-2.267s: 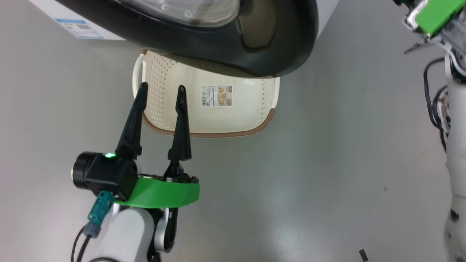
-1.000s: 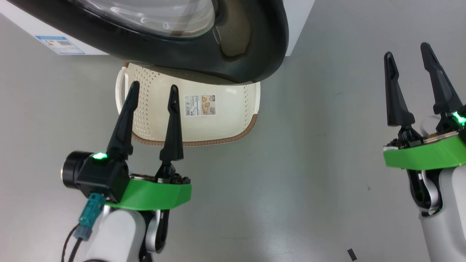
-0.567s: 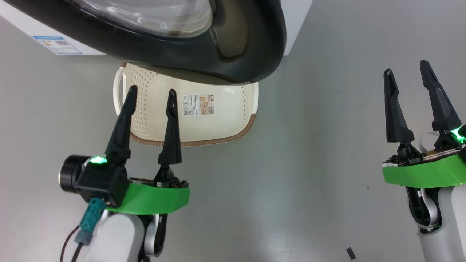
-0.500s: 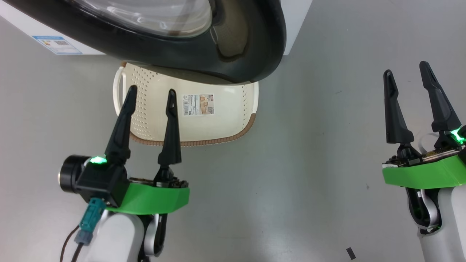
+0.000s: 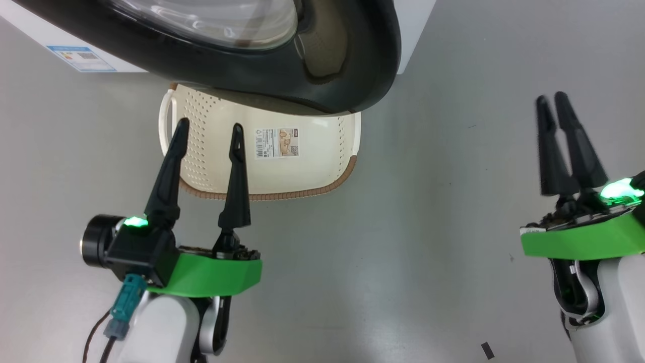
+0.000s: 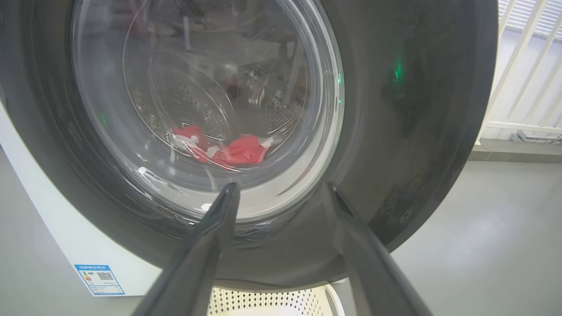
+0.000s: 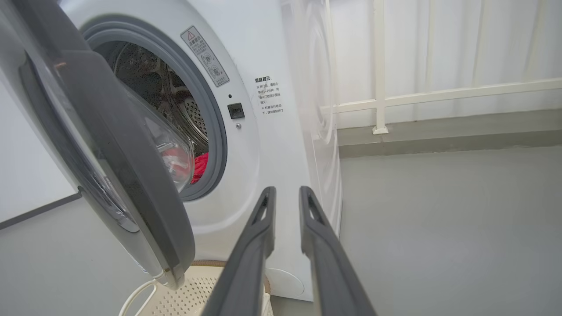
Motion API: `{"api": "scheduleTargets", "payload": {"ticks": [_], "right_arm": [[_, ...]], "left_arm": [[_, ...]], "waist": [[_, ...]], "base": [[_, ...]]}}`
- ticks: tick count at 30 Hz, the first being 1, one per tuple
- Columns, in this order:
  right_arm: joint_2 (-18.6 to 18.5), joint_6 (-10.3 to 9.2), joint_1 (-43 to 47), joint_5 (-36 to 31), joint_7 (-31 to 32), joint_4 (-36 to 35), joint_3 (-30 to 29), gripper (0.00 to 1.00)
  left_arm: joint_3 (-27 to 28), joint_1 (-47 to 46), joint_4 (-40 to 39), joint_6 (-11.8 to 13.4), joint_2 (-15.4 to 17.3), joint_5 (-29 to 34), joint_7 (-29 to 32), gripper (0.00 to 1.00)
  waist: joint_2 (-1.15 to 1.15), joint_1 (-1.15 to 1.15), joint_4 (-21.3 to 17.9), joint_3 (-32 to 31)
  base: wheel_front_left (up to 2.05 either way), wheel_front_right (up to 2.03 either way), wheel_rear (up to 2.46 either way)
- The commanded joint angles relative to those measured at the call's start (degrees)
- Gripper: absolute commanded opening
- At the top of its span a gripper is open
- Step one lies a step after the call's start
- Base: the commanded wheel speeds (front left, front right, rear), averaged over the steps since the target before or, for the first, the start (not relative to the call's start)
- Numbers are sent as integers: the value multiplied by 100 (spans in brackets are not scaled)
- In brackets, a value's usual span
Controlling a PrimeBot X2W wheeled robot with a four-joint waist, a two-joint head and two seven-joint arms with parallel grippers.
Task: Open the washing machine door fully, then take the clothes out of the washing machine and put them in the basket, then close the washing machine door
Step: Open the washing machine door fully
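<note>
Right tool (image 5: 550, 97) narrower than before, washing machine door (image 5: 252, 75) well left.

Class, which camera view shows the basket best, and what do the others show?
Head view: the basket shows its floor, sticker and brown rim, though the door covers its far edge. Both wrist views catch a perforated strip of it.

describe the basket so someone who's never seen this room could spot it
Start at the white washing machine, whose round black-rimmed door stands ajar. On the grey floor, partly beneath that door, sits the basket. Unlike the glossy machine, it is cream, perforated, with a brown woven-look rim and a sticker inside.
</note>
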Motion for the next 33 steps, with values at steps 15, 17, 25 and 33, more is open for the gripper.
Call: {"api": "scheduleTargets", "payload": {"ticks": [15,17,25,33], "right_arm": [[165,2,-1698,5879,2427,153,-53,0],[165,2,-1947,6484,2858,413,-188,0],[-65,2,-2992,8338,4438,1686,5,0],[-548,2,-3924,9356,5422,2267,996,0]], "left_arm": [[65,-21,-63,-77,73,62,-45,100],[42,-16,-52,-80,67,63,-45,100],[-24,15,-22,-75,43,59,-45,100],[-52,-11,5,-74,30,60,-45,100]], "waist": [[0,0,147,106],[0,0,185,112],[0,0,302,142],[0,0,360,192]], "base": [[0,0,0],[0,0,0],[0,0,0],[0,0,0]]}}
